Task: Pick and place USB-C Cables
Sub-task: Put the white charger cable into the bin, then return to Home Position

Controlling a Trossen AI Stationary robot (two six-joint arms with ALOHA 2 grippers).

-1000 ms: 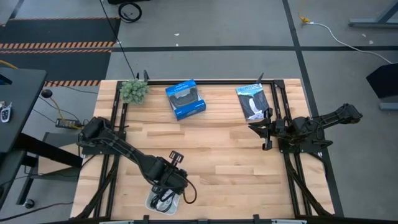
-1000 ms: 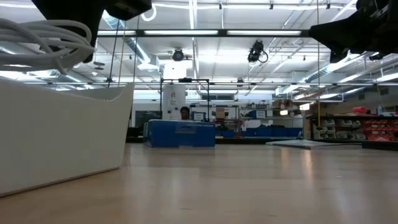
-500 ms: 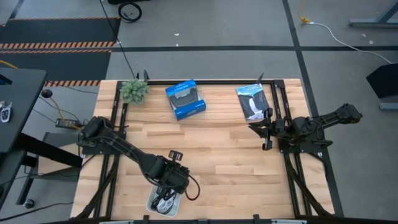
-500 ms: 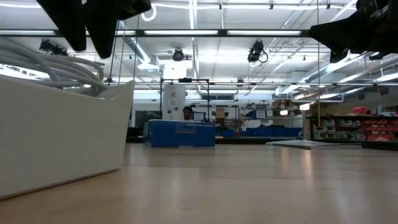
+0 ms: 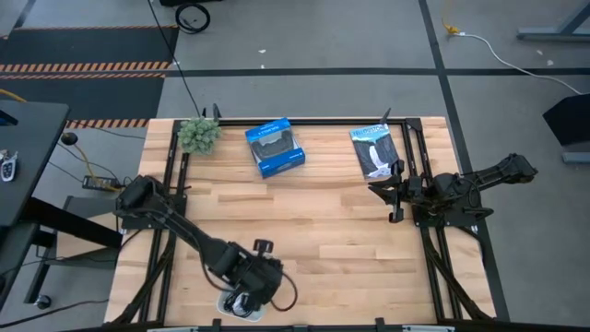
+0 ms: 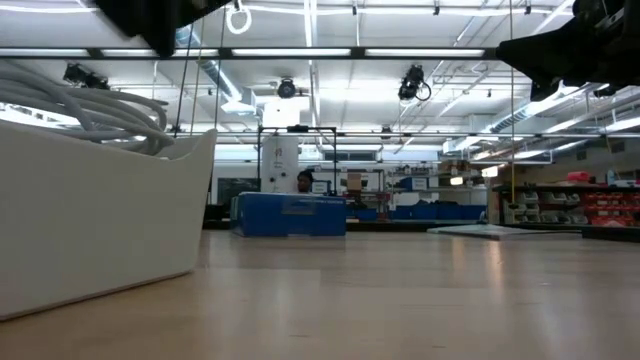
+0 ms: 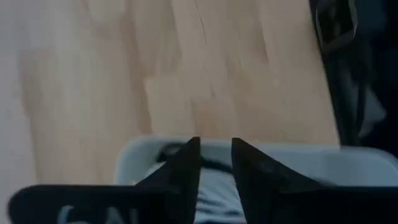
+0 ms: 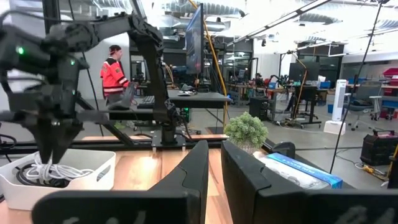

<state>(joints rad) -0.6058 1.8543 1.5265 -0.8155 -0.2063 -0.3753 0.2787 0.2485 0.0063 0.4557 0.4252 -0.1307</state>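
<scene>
Left gripper (image 5: 247,297): hanging right over the white bin (image 5: 227,305) at the near edge of the table, pointing down into it. From its own wrist cam the two dark fingers (image 7: 184,167) sit close together with just a thin gap and nothing pinched between them, so basically closed and empty.

Right gripper (image 5: 385,195): parked off at the right side of the table, up off the wood, near the black packet. Its fingers (image 8: 200,168) are also nearly together with a narrow slit, holding nothing.

USB-C cables (image 8: 45,173): in the bin. From the right wrist cam you can see a tangle of white and black loops lying inside it, and the low cam shows pale cable loops (image 6: 95,110) poking above the bin's rim. Can't sort out how many bundles are in there.

White bin: sits flat on the table (image 5: 332,231), front-left area, mostly hidden under the left arm from above.

Other stuff: blue box (image 5: 275,147) along the far edge, black packet (image 5: 375,149) to its right, little green plant (image 5: 198,135) at the far left corner. All well apart from the bin.

Background: a person in an orange-red jacket (image 8: 113,70) is standing back in the room beyond the table.
</scene>
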